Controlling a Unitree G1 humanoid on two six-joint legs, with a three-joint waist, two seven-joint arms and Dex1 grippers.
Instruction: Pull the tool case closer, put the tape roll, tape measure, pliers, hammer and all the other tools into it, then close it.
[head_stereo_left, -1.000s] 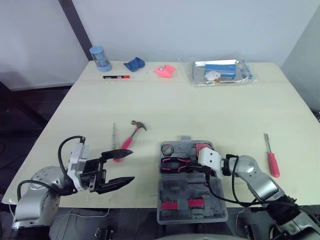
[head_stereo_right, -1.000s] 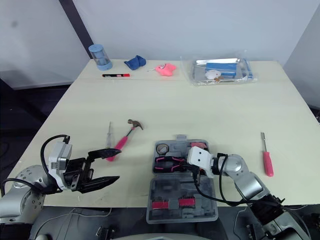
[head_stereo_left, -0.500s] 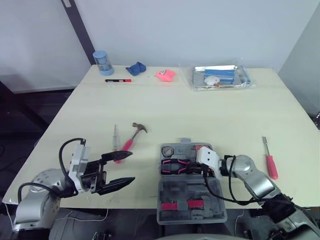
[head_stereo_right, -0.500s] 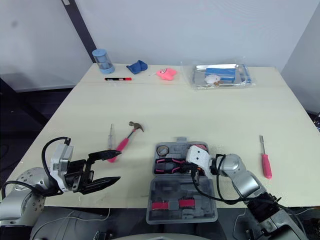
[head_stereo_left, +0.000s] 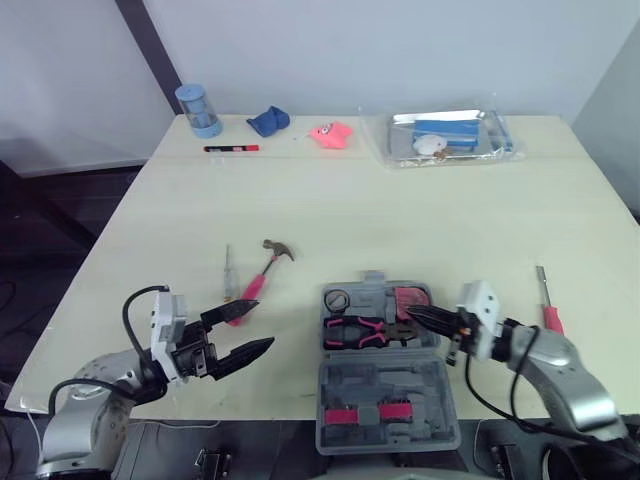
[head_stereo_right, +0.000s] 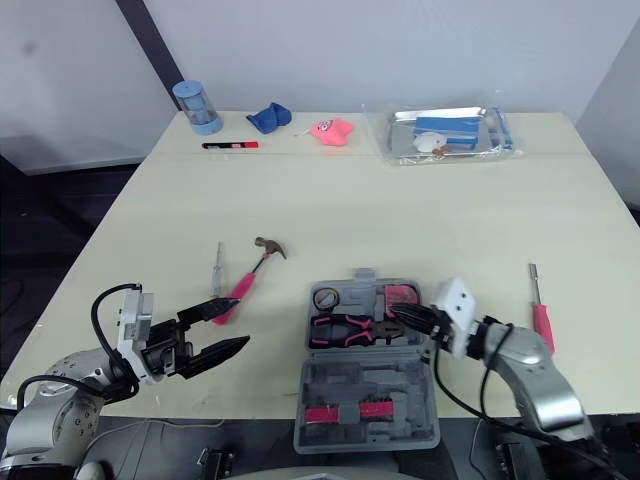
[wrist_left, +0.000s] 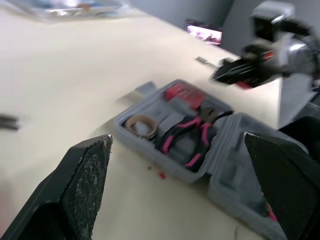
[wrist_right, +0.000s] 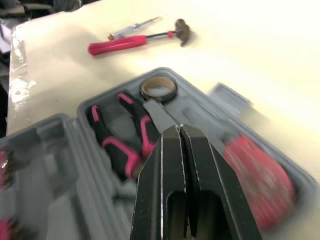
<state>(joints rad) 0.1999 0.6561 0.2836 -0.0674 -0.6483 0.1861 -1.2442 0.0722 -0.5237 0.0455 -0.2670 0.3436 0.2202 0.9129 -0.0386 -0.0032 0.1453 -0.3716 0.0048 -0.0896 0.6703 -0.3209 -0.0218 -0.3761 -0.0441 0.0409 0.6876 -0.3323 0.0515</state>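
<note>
Open case (head_stereo_left: 385, 385) holds tape roll (head_stereo_left: 337, 300), pliers (head_stereo_left: 355, 331) and tape measure (head_stereo_left: 411, 297) beneath your clenched, empty right hand (head_stereo_left: 410, 314); hammer (head_stereo_left: 262, 272) and screwdriver (head_stereo_left: 227, 272) lie unpacked ahead of your released left hand (head_stereo_left: 266, 325).

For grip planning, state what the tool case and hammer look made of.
Tool case: likely moulded plastic, matte grey, judging by its shaped recesses. Hammer: dark head, probably metal; pink handle, plastic or rubber, cannot tell which.

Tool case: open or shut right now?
Open. The tool case lies spread flat, both halves face up, with the pliers and tape roll visible inside.
</note>
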